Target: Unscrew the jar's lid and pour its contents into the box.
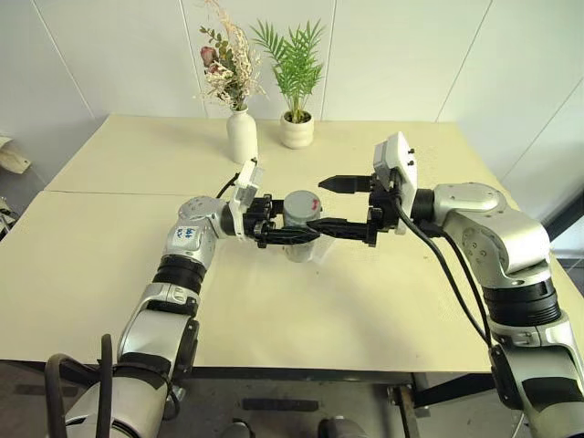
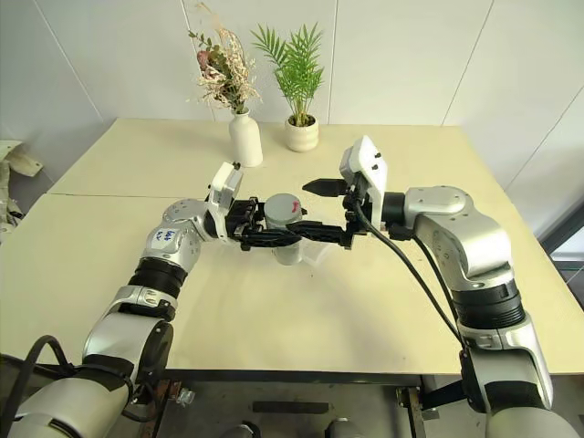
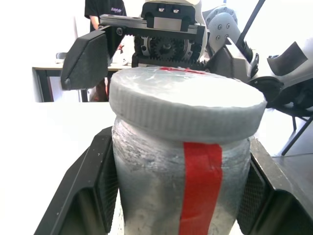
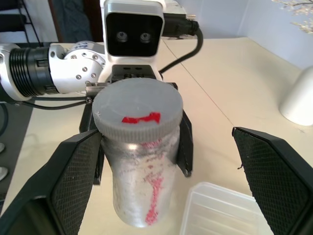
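Your stock, item by item. Jar (image 4: 139, 188): upright above the worktop (image 1: 109, 265), pinched at its body between your left gripper (image 1: 290, 233) fingers. Lid (image 4: 138, 110): grey, red mark on top, seated on the jar. Right gripper (image 1: 333, 205): fingers spread wide either side of the lid, not touching it. Box (image 4: 222, 211): clear, on the worktop just beside the jar.

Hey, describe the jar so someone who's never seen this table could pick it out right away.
On the beige table, look near the middle, in front of the white vase and the potted plant. There the left pincer clamps a small clear jar, held above a shallow transparent box. Its grey screw lid with a red mark, and the red strip down its side, set it apart.
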Available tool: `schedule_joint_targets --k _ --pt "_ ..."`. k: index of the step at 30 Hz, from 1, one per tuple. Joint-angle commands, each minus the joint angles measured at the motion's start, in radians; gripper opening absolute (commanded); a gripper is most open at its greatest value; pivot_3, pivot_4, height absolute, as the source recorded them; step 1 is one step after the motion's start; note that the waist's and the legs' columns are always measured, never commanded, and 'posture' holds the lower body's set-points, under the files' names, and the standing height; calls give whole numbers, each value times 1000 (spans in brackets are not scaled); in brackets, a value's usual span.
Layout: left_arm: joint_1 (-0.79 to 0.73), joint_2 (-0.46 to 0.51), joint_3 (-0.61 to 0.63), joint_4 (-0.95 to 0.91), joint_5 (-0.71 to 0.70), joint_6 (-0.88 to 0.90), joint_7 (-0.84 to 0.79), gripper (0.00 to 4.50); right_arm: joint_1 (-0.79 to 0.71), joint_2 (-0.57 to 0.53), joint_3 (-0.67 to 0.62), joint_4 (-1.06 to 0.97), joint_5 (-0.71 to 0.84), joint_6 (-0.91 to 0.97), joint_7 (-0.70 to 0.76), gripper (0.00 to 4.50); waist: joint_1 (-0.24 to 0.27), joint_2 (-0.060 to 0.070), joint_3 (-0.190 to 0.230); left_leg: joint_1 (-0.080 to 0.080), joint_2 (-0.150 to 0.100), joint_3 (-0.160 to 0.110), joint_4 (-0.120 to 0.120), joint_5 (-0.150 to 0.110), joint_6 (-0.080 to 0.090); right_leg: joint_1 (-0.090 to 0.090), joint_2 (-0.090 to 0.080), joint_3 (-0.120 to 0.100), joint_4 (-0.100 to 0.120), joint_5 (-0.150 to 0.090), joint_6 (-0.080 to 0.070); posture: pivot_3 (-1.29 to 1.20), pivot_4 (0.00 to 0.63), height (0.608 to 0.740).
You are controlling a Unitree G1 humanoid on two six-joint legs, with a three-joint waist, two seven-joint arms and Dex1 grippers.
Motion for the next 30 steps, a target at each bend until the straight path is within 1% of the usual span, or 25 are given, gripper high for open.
schedule_joint_targets --k 1,8,14,23,30 --pt "-21 3 12 -1 -8 -12 -43 2598 7 -12 -50 -82 40 26 -26 4482 -1 0 0 0 0 0 0 0 0 0 0 0 0 0 0 0 150 740" --pt "-25 -4 13 5 -7 -15 -42 2598 18 15 -51 -161 92 75 -65 4482 0 0 0 0 0 0 0 0 0 0 0 0 0 0 0 0 150 740" --pt "-27 -9 12 11 -5 -23 -40 2598 6 34 -40 -185 127 94 -81 4482 0 0 0 0 0 0 0 0 0 0 0 0 0 0 0 0 150 740" --pt "-11 -24 6 -18 -9 -23 -38 2598 -45 110 7 -91 70 31 -104 4482 -1 0 0 0 0 0 0 0 0 0 0 0 1 0 0 0 150 740" --pt "1 -28 -2 -49 -11 -15 -41 2598 -76 136 39 -35 42 -5 -72 4482 -1 0 0 0 0 0 0 0 0 0 0 0 0 0 0 0 150 740"
